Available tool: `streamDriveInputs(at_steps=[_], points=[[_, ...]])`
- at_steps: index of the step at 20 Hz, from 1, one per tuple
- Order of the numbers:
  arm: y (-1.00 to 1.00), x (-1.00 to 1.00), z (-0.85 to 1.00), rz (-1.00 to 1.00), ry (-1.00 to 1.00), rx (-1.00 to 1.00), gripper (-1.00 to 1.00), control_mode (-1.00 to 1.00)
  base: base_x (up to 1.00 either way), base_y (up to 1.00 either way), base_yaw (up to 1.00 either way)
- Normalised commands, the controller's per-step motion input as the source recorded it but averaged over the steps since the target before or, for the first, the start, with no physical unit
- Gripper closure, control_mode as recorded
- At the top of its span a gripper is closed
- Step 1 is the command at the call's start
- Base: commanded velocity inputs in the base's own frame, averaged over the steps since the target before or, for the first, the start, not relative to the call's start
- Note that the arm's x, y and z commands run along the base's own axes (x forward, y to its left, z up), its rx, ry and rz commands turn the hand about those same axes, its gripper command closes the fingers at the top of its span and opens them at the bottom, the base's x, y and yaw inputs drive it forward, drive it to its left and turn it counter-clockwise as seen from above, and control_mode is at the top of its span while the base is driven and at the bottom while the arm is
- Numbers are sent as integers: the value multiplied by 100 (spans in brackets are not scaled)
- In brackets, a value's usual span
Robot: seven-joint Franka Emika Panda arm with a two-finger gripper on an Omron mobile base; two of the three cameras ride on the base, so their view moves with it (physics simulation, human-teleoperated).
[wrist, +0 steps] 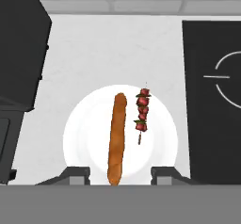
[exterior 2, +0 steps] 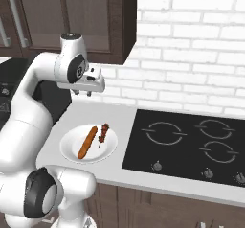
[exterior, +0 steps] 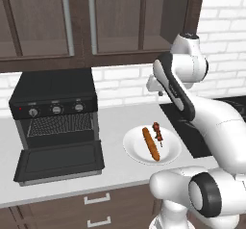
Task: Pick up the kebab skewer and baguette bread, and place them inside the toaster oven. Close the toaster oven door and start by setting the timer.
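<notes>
The claw is seen poised high above the white plate, its two dark fingertips parted about halfway with nothing held between them. In the hand view, the tips are framed on either side of the near end of the baguette bread, well above it. The first pick is judged to be in hand, with neither food item yet lifted. Beside the baguette, close by but not touching, the kebab skewer is laid roughly parallel on the same plate.

A straight descent is called for next, with the jaws kept astride whichever item is chosen; care is needed so the neighbour is not nudged.

The baguette is a long, smooth, orange-brown loaf with rounded ends; the skewer is a thin stick with knobbly red and brown chunks. To the left on the pale bench, the toaster oven is seen boxy and black, its toaster oven door dropped flat and the wire rack exposed.
</notes>
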Motion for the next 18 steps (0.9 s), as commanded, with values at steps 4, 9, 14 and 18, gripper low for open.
streamDriveInputs(at_steps=[4,9,14,18], points=[[0,-63,-1,-1,0,0,-100,-100,0,0,0],[0,-100,-6,-3,-3,0,-100,-100,0,0,0],[0,-100,0,-2,-3,0,-100,-100,0,0,0],[0,-81,0,-1,-2,0,-100,-100,0,0,0]])
